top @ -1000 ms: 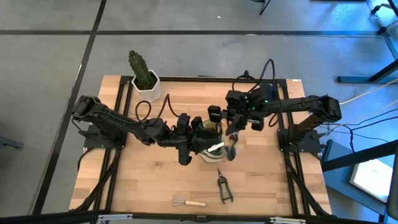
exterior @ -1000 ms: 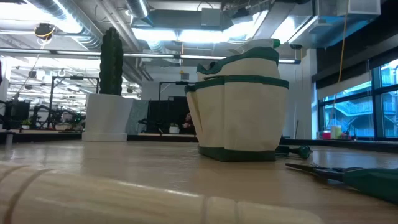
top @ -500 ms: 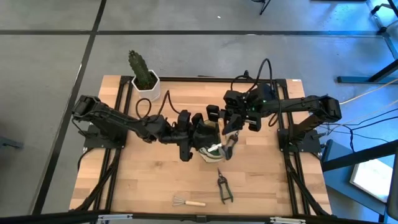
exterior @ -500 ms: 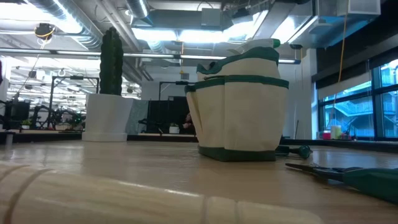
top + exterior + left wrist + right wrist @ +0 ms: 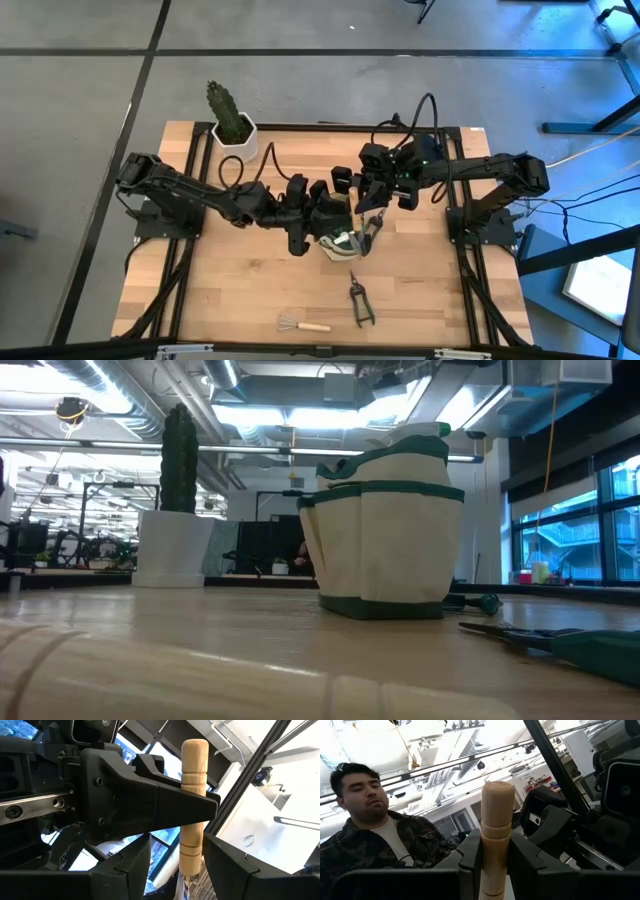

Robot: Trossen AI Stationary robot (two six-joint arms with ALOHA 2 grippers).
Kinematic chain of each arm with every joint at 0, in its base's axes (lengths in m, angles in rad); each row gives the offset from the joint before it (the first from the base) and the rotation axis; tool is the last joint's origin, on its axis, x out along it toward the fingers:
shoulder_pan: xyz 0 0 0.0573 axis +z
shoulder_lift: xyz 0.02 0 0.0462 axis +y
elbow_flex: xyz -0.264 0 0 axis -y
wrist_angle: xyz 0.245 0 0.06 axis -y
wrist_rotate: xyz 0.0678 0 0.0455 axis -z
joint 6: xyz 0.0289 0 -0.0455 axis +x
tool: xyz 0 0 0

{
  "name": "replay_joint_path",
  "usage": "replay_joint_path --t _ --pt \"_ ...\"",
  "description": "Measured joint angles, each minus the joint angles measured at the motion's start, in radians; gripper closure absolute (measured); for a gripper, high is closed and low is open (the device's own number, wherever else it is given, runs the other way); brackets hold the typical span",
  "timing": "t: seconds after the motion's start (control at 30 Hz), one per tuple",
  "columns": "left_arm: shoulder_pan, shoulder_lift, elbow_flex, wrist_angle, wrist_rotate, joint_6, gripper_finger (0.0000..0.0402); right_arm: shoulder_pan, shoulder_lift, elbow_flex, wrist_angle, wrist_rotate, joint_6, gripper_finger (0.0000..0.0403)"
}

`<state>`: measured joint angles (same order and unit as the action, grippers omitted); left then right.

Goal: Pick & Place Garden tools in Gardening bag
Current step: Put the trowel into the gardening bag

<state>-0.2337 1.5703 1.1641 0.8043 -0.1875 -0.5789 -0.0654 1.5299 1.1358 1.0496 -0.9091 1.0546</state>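
Gardening bag (image 5: 338, 243) mid-table; right gripper (image 5: 492, 862) clenched on wooden-handled tool (image 5: 496, 827), lower in next; left gripper (image 5: 175, 865) jaws still closed on it.

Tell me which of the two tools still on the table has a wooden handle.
The little wire rake near the table's front edge: pale wooden handle, wire tines. The pruning shears just right of it are dark, with no wood.

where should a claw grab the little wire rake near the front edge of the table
Take the wire rake by its pale wooden handle, from straight above with the jaws across it. It lies flat with open table on both sides, and the straight handle gives firmer hold than the springy wire head.
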Motion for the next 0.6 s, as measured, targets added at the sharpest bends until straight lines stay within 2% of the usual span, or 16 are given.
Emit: replay_joint_path --t 0.43,0.6 --pt "-0.041 0.005 0.0 0.004 0.007 -0.055 0.0229 0.0 0.0 0.0 -0.005 -0.009 0.008 0.0336" --pt "-0.047 0.043 0.002 0.01 -0.048 -0.062 0.0228 0.0 0.0 0.0 -0.009 -0.012 0.008 0.0336"
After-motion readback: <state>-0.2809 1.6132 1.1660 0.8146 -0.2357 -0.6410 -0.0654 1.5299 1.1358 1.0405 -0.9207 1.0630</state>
